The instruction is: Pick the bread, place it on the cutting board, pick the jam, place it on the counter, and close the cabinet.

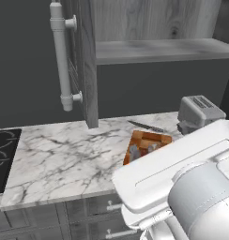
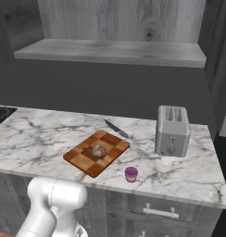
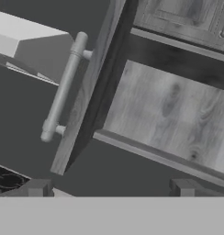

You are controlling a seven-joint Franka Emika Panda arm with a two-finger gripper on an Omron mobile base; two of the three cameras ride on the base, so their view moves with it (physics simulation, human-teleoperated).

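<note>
The two dark fingertips (image 3: 38, 187) stand wide apart with nothing between them, so the gripper (image 3: 109, 188) is open and empty. Beyond the jaws, up and to their left, hangs the open cabinet door (image 3: 88, 87) with its bar handle (image 3: 63, 89). The bread (image 2: 98, 151) sits on the cutting board (image 2: 82, 159) and the jam (image 2: 131, 173) stands on the counter (image 2: 36, 139). Closing remains, I judge; approaching edge-on, a finger could glance off the handle or jam behind it.

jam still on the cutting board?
No. The jam stands on the counter, apart from the cutting board, which bears the bread.
</note>
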